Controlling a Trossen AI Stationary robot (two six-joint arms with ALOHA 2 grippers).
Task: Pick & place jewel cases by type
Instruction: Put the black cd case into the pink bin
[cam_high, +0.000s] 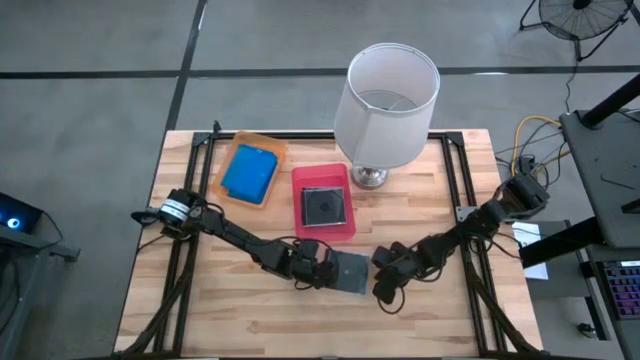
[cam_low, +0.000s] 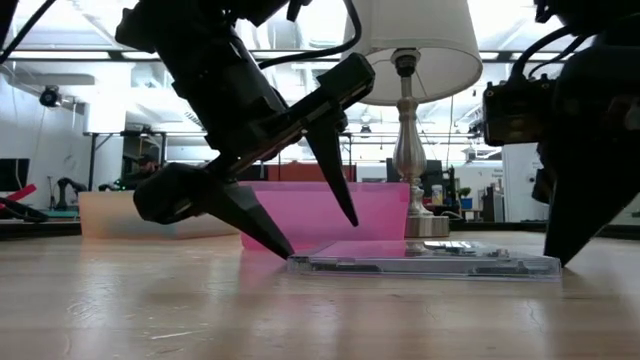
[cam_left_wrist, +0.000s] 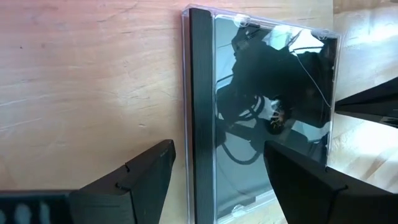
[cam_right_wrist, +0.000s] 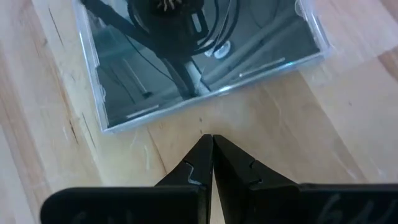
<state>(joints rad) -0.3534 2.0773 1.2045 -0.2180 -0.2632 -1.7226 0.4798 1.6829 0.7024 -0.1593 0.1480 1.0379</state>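
Centrally, just below the middle of the high view, one dark grey/clear jewel case (cam_high: 351, 272) lies flat on the wooden table (cam_high: 200, 320), apart from both trays. Left gripper (cam_high: 322, 270): fingers spread wide, straddling the case's left edge, one tip on the bare wood beside the spine, the other over the clear lid; nothing is grasped. In the left wrist view the case (cam_left_wrist: 261, 112) runs between the two fingers (cam_left_wrist: 130, 186), its black spine nearest the wood-side finger. Low view: the left gripper (cam_low: 310, 240) points its tips down at the left end of the flat case (cam_low: 425, 262). Right gripper (cam_high: 385, 290): fingers pressed together, empty, set just beside the case's right edge; in the right wrist view the closed tips (cam_right_wrist: 212, 146) sit on wood just short of the case (cam_right_wrist: 199, 56). Pink tray (cam_high: 300, 225), centre of the high view: holds a second dark square jewel case (cam_high: 324, 206). Orange tray (cam_high: 229, 158), upper left of the pink one: holds a bright blue jewel case (cam_high: 250, 173). White-shaded lamp (cam_high: 390, 95): stands at the table's upper centre-right.
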